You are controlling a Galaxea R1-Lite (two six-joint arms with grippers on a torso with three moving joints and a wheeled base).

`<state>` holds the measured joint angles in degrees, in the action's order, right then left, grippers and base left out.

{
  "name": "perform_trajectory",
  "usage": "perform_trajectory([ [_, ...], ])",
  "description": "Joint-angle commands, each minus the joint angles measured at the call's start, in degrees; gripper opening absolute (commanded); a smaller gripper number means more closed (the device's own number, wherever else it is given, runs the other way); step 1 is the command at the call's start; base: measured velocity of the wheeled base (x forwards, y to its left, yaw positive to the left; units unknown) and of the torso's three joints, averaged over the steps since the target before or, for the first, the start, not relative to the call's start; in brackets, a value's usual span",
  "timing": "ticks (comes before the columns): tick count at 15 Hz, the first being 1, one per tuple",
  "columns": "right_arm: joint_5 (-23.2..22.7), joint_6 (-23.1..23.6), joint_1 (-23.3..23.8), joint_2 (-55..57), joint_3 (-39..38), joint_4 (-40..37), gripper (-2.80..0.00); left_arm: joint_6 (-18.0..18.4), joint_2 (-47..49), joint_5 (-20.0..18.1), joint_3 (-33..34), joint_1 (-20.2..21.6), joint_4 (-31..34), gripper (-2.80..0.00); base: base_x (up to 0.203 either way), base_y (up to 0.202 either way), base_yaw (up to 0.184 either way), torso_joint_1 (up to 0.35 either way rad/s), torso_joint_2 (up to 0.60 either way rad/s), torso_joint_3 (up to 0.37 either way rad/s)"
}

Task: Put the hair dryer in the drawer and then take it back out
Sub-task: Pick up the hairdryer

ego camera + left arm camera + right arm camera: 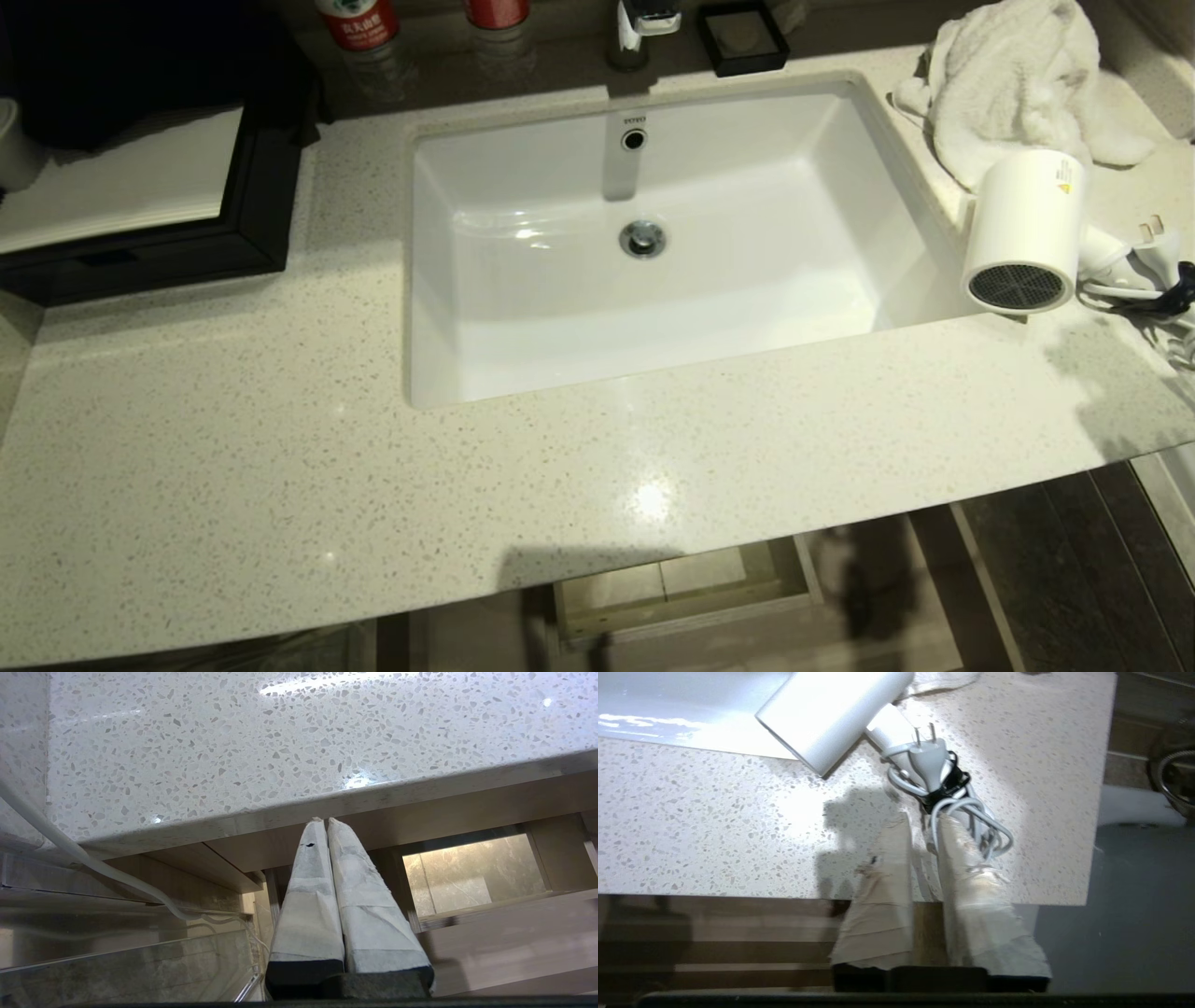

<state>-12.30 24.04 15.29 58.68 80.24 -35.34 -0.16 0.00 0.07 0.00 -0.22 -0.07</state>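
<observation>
The white hair dryer (1022, 229) lies on the speckled counter (280, 448) at the sink's right rim, its grey grille facing the front edge. Its plug (924, 751) and coiled cord (966, 807) rest beside it. In the right wrist view my right gripper (923, 820) hovers over the counter's front edge, its taped fingers a little apart, tips just short of the cord coil and nothing gripped. My left gripper (325, 820) is shut and empty, parked below the counter edge. The drawer (686, 597) shows as pale wood pulled out under the counter.
A white towel (1013, 84) is heaped behind the dryer. The white sink (523, 308) fills the counter's middle, with a faucet (644, 23), a small black dish (742, 37) and bottles (359, 28) behind. A black-framed tray (252, 215) stands at the left.
</observation>
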Motion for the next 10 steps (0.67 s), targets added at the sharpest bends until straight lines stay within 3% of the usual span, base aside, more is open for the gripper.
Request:
perform_trajectory([
  [1, -3.47, 3.63, 1.02, 4.75, 1.28, -1.07, 0.00, -0.02, 0.00, 0.01, 0.00, 0.04, -0.01, -2.80, 0.000, 0.000, 0.000, 0.000, 0.00, 0.000],
  [3, -5.33, 7.76, 2.53, 6.74, 1.93, -2.86, 0.00, 0.05, 0.00, 0.01, 0.09, 0.04, -0.01, -2.80, 0.000, 0.000, 0.000, 0.000, 0.00, 0.000],
  [5, -11.21, 12.46, 5.97, 9.61, 4.00, -5.86, 0.00, -0.02, 0.00, 0.01, 0.09, 0.04, -0.01, -2.80, 0.000, 0.000, 0.000, 0.000, 0.00, 0.000],
  [9, -22.26, 29.23, 12.57, 18.71, 15.52, -20.62, 0.00, -0.02, 0.00, 0.01, 0.09, 0.04, -0.01, -2.80, 0.000, 0.000, 0.000, 0.000, 0.00, 0.000],
  [10, -23.25, 32.44, 13.41, 20.64, 18.10, -22.80, 0.00, -0.02, 0.00, 0.01, 0.09, 0.04, -0.01, -2.80, 0.000, 0.000, 0.000, 0.000, 0.00, 0.000],
])
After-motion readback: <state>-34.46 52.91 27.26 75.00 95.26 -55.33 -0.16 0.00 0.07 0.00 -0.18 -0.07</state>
